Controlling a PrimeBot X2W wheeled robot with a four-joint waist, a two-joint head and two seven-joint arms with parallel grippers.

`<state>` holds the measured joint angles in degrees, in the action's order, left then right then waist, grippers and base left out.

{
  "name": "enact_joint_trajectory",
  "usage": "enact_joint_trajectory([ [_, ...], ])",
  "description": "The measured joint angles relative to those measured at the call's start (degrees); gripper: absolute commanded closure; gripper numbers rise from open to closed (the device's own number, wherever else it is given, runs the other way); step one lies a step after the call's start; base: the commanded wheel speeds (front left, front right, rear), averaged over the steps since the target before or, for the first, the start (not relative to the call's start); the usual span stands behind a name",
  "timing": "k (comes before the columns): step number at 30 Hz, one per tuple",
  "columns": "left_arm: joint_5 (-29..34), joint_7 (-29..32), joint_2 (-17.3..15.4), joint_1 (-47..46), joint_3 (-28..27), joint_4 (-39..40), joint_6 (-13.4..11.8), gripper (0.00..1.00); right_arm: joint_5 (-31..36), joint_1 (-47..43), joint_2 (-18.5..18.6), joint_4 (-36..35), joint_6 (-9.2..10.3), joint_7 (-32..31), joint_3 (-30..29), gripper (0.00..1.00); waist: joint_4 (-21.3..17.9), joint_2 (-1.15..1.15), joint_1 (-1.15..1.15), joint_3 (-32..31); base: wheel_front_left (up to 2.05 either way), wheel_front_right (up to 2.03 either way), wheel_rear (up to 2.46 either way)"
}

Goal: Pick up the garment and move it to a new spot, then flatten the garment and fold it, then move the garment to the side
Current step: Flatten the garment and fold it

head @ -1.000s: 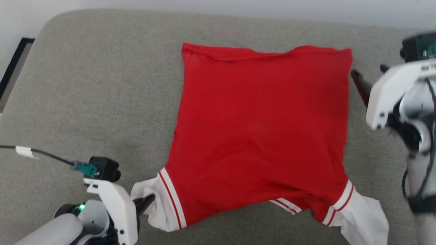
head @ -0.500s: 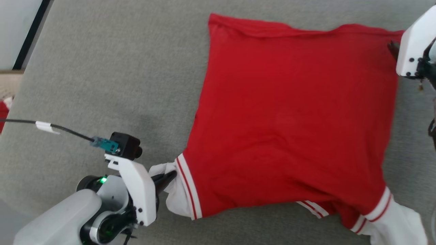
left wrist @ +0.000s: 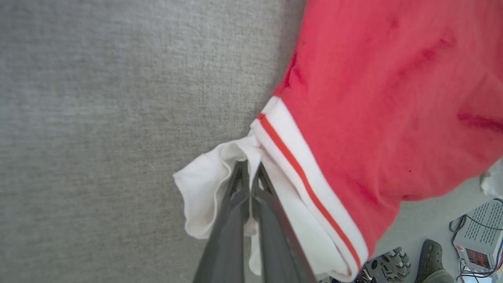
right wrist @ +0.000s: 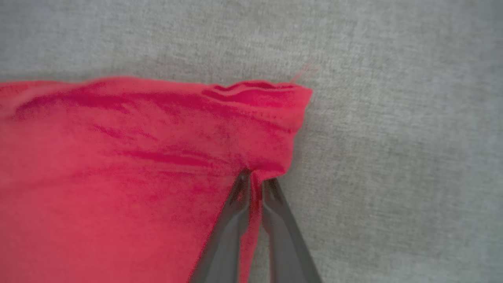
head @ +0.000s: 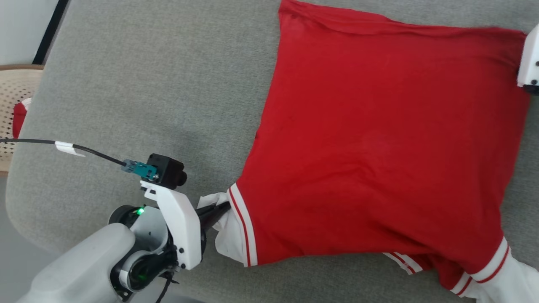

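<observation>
The grey upholstered cushion (head: pixel 126 84) carries the whole job; the garment (head: pixel 379 147) lies spread across its right half, hem towards the far edge and shoulders towards the robot, with the near sleeves hanging at the cushion's front edge; I judge the step in hand to be the flattening, both grips being set at opposite ends of the cloth.

The next move seems to call for the two arms to draw apart and tension the body evenly, low over the cushion; an uneven pull would likely skew the shirt or slip thin jersey out of a pinch.

The red body is mostly flat, with shallow creases near the middle and a rippled hem; the side facing up shows no lettering; the left white sleeve (left wrist: pixel 212 188) is bunched and curled, its red-and-white stripes (left wrist: pixel 306 177) running along the seam; the far hem corner (right wrist: pixel 290 102) is puckered.

The left gripper (left wrist: pixel 249 173) is pinched tight on that white sleeve's fabric; the right gripper (right wrist: pixel 255 177) is nipped together on a fold of red cloth just below the hem corner.
</observation>
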<state>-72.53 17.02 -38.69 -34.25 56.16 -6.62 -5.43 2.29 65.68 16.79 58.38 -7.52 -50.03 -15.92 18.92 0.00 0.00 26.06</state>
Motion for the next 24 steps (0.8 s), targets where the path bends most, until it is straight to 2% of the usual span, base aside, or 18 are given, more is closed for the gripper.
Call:
enact_joint_trajectory([
  [3,-0.1,-0.5,-0.5,0.0,-0.5,-0.5,0.1,1.00,-0.4,0.1,-1.1,0.6,0.05,1.0,2.8,1.00,-1.0,0.00,0.00,-0.6,0.00,0.00,0.00],
  [5,-0.7,-1.0,-1.4,0.3,-0.9,-0.7,0.0,1.00,-1.4,0.1,-1.8,0.9,0.10,1.1,6.9,1.00,-2.1,0.00,0.00,-1.1,0.00,0.00,0.00],
  [11,-1.6,-1.6,-4.5,2.3,-1.9,-0.1,-1.2,1.00,-12.1,-3.9,-2.4,-2.8,0.10,-0.2,19.1,1.00,-5.8,0.00,0.00,-3.4,0.00,0.00,0.00],
  [14,-2.1,-1.9,-6.2,3.8,-2.4,0.9,-2.3,1.00,-19.1,-8.6,-0.9,-8.8,0.08,-2.5,25.6,1.00,-7.7,0.00,0.00,-4.8,0.00,0.00,0.00],
  [18,-2.7,-2.2,-8.3,5.7,-2.7,2.5,-3.6,1.00,-28.2,-16.4,3.6,-19.3,0.02,-7.2,31.8,1.00,-10.1,0.00,0.00,-6.9,0.00,0.00,0.00],
  [24,-3.5,-2.2,-10.4,7.7,-3.2,4.9,-5.4,1.00,-37.2,-29.5,10.3,-36.1,0.02,-14.2,33.4,1.00,-13.0,0.00,0.00,-10.0,0.00,0.00,0.00],
])
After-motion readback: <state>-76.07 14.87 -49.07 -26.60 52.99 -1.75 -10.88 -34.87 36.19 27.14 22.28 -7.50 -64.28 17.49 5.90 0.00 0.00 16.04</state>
